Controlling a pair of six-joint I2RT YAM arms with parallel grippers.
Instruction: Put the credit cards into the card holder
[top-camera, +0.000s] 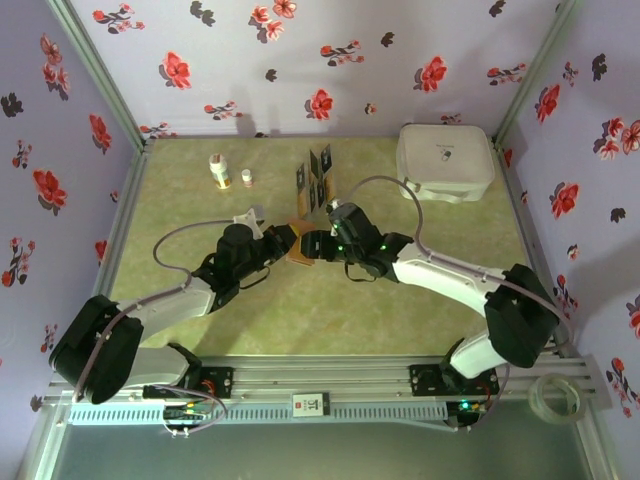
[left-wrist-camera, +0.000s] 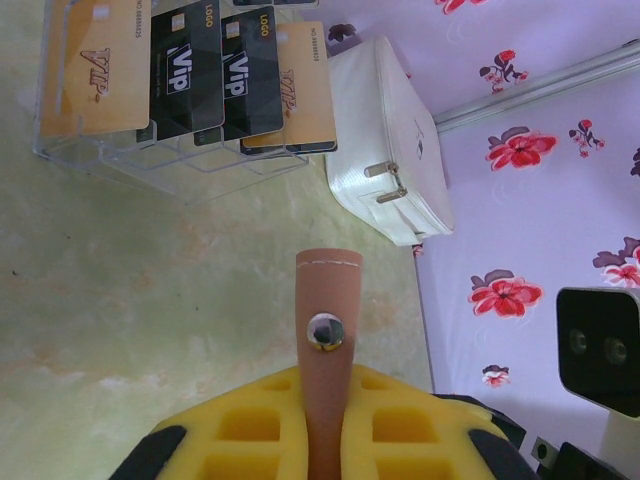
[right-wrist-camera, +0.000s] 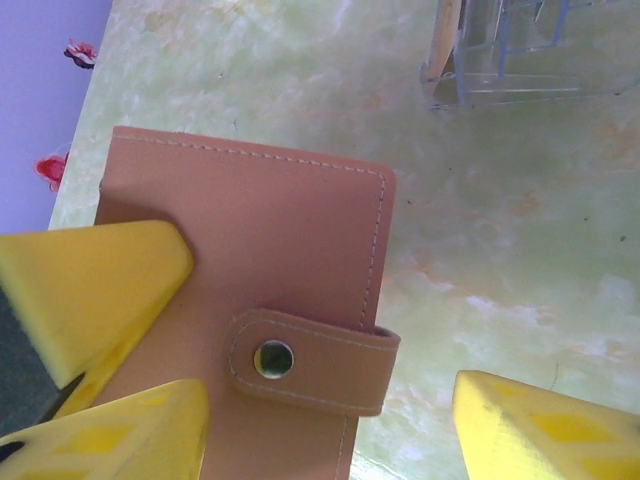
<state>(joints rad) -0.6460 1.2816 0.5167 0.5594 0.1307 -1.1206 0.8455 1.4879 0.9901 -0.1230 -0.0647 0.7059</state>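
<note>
The card holder (top-camera: 297, 247) is a reddish-brown wallet, closed by a strap with a metal snap (right-wrist-camera: 272, 359). It is held above the table's middle. My left gripper (left-wrist-camera: 330, 405) is shut on it, the yellow pads (left-wrist-camera: 240, 430) pinching it edge-on. My right gripper (right-wrist-camera: 325, 430) is open around the strap end, one finger (right-wrist-camera: 130, 430) against the wallet's face and the other finger (right-wrist-camera: 540, 430) apart from it. The credit cards (left-wrist-camera: 185, 70), black and gold with VIP print, stand upright in a clear rack (left-wrist-camera: 170, 150) beyond the wallet.
A large white rounded case (top-camera: 445, 160) sits at the back right. Two small bottles (top-camera: 219, 171) stand at the back left. The card rack (top-camera: 315, 182) is just behind both grippers. Flowered walls enclose the table on three sides.
</note>
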